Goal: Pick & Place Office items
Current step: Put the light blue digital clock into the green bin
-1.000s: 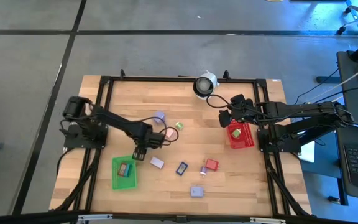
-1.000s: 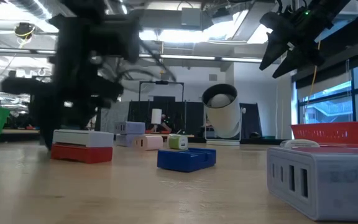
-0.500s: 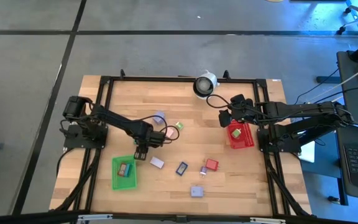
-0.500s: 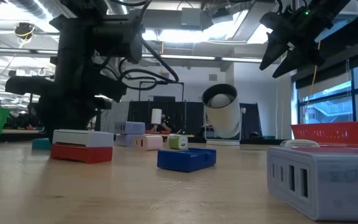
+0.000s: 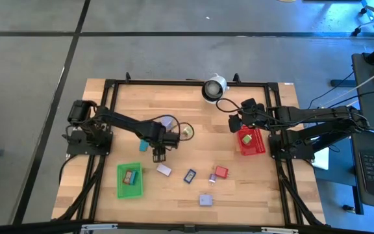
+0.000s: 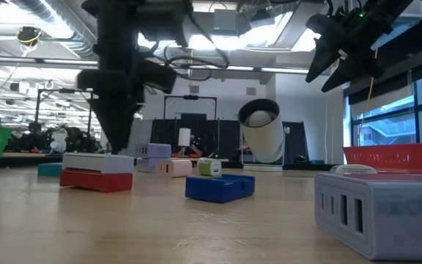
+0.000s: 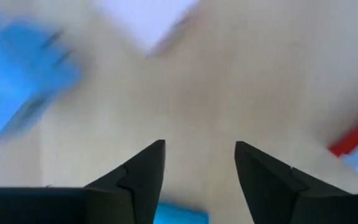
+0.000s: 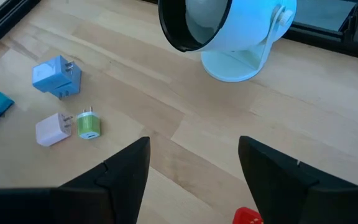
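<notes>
Currently I log the left gripper (image 5: 158, 155), fingers apart and empty, beside the green bin (image 5: 130, 180); right gripper (image 5: 236, 122), fingers apart, far beyond it.

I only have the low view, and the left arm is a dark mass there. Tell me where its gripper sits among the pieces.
Observer: From above, the left gripper hangs over bare wood, between a teal piece and a lavender piece.
Operator: Report whether it carries anything.
Observer: Its wrist view shows the fingers apart, with only wood between their tips.
Operator: Give me the green bin's contents.
Observer: The green bin holds at least one small piece.
</notes>
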You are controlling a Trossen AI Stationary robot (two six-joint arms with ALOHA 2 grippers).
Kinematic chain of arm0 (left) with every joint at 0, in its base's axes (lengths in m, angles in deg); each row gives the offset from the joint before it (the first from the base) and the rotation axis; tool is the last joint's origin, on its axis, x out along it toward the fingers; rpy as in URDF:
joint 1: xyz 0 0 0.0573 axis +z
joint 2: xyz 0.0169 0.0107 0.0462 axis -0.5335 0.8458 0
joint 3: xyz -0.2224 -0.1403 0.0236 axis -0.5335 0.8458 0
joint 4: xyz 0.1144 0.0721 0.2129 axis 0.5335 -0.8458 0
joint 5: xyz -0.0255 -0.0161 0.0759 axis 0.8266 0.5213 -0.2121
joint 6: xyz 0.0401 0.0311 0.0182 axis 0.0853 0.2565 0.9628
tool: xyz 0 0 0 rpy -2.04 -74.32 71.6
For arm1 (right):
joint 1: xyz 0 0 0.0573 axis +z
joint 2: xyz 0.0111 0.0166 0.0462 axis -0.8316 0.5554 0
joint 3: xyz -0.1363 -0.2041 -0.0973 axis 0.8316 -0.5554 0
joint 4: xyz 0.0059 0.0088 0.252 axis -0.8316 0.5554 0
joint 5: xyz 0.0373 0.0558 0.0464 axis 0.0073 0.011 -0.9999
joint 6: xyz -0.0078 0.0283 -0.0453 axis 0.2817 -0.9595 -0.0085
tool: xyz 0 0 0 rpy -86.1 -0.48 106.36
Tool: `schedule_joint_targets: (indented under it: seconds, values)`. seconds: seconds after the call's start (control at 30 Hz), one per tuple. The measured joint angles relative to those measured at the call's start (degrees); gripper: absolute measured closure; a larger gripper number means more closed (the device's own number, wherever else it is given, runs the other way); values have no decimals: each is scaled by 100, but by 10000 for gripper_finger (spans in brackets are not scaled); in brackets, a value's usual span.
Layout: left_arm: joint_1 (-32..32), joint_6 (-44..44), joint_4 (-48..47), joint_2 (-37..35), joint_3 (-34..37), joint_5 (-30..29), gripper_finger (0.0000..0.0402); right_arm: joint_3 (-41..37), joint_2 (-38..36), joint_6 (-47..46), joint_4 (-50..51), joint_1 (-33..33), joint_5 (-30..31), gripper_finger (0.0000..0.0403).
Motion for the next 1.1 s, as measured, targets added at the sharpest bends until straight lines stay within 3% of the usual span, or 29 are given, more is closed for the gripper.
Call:
schedule_joint_targets:
  seconds: [0.17, 0.3, 0.57, 1.1]
  values:
    - [198, -1787, -1132, -4, -89, -37, 188, 0, 1, -113, 0, 0, -17, 156]
    - [332, -2740, -1322, -13, 128, 277, 181, 0, 2, -111, 0, -2, -15, 156]
    - [494, -3720, -1179, -13, 653, 608, 186, 1, 2, -111, 0, 0, -13, 156]
    - [537, -4387, -820, -495, 831, 737, 196, 0, 2, -283, 0, -1, 3, 156]
